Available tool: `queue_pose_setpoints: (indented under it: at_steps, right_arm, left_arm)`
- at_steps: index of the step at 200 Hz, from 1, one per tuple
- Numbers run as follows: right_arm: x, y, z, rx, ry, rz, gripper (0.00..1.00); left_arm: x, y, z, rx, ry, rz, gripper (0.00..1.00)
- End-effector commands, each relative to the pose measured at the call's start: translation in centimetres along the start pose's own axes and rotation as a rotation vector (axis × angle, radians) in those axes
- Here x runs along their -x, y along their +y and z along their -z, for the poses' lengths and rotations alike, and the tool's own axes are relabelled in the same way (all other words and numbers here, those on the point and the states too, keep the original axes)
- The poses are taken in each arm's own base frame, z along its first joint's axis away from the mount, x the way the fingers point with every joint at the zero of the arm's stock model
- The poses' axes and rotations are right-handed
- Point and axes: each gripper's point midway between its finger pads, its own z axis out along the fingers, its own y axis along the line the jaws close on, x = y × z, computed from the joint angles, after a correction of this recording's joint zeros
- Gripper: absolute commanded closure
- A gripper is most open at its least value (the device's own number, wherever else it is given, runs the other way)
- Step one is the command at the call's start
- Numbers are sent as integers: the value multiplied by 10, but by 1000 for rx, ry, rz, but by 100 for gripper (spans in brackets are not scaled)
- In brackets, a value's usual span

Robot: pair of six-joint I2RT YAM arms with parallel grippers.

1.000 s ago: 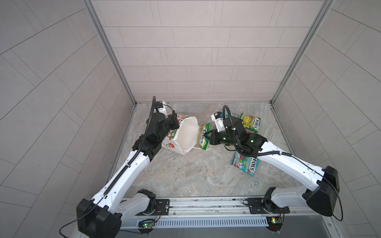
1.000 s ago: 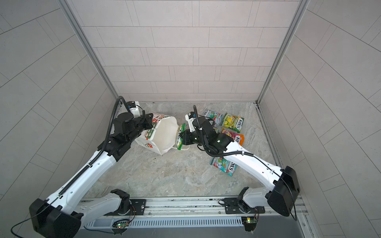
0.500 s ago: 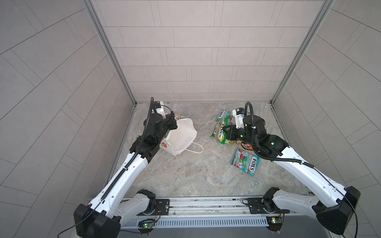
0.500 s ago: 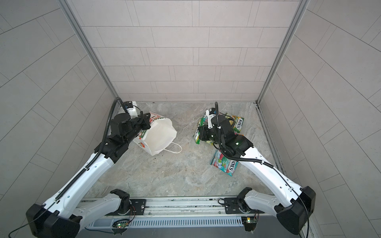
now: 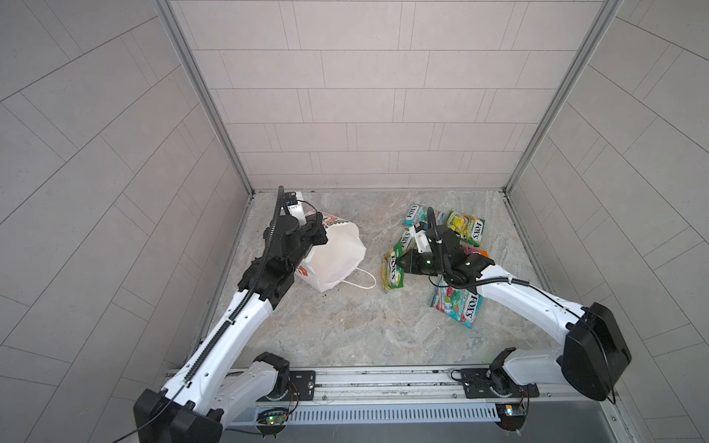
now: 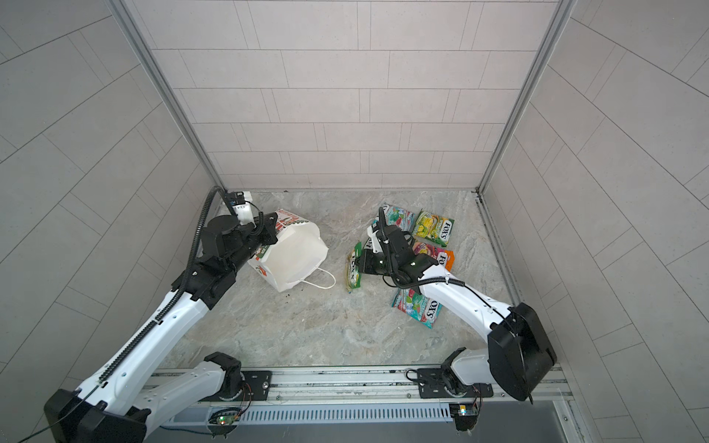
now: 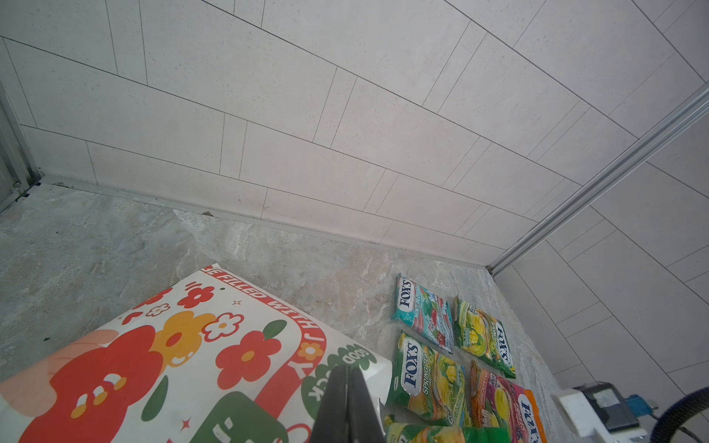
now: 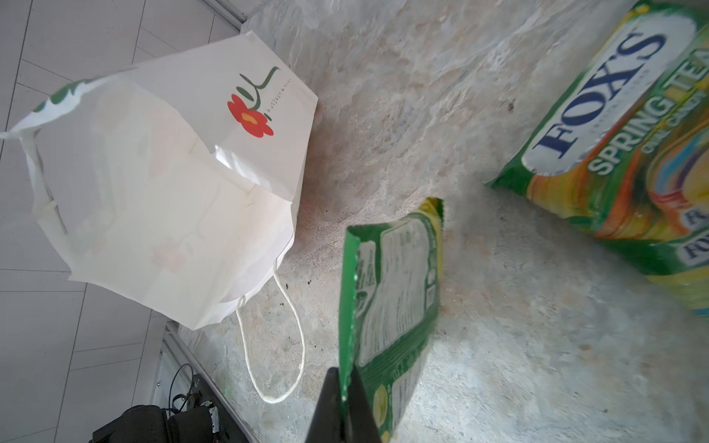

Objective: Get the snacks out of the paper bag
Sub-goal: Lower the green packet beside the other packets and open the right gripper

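The white paper bag is tipped on its side at the left, mouth facing right, one cord handle on the floor. My left gripper is shut on the bag's printed far rim. My right gripper is shut on the edge of a green-yellow snack packet, which hangs edge-on just over the floor to the right of the bag. Several other snacks lie at the right: teal ones, a green-yellow one, a red-yellow one.
The bag's inside shows only white paper in the right wrist view. Tiled walls close in the marble floor on three sides. A metal rail with both arm bases runs along the front edge.
My right gripper drew the green-yellow packet out of the bag's mouth and carried it right, toward the other packets. The bag tipped further.
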Motion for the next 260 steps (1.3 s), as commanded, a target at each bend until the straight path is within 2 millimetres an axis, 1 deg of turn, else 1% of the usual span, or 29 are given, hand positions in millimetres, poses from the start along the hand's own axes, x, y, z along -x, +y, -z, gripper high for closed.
queue_pose_setpoints:
  at_steps: [1,15,40,59,80,94,113,143,157,181,191,209,222,239,248,260]
  right_arm:
    - [15,13,-1,88,-54,-36,100]
    - [9,-5,-5,65,-36,-79,100]
    - [-9,-37,-7,17,1,-136,100]
    - [-23,-54,-4,-24,18,-144,100]
    - [-37,-76,3,-113,27,-129,100]
    - [-44,-90,7,-178,25,-116,100]
    - [-49,-102,10,-215,23,-122,100]
    - [-52,-110,12,-258,30,-116,100]
    - [-51,-114,16,-293,28,-101,100]
    - [-47,-123,26,-369,8,-82,96]
    - [-46,-126,30,-394,6,-77,91]
    - [-43,-127,38,-425,0,-66,73]
    - [-38,-125,46,-448,-20,-55,63]
    - [-28,-118,56,-445,-62,-32,57]
    - [-23,-109,57,-406,-78,-8,56]
    - [-18,-94,53,-331,-89,8,55]
  left_arm:
    - [10,-2,5,-16,-40,-11,100]
    - [10,-2,5,-17,-41,-11,100]
    - [10,-2,4,-17,-39,-10,100]
    - [9,-2,3,-20,-35,-6,100]
    - [8,-2,2,-25,-29,-1,100]
    - [8,-2,2,-29,-30,2,100]
    - [7,-3,1,-32,-27,7,100]
    - [6,-3,0,-37,-20,12,100]
    - [6,-3,0,-38,-20,12,100]
    - [6,-3,-1,-39,-20,14,100]
    - [5,-4,-1,-41,-18,14,100]
    - [5,-4,-2,-45,-15,15,100]
    - [4,-6,-2,-52,-13,16,100]
    - [4,-8,-3,-63,-9,18,100]
    - [4,-9,-3,-69,-6,21,100]
    - [3,-12,-4,-84,-2,24,100]
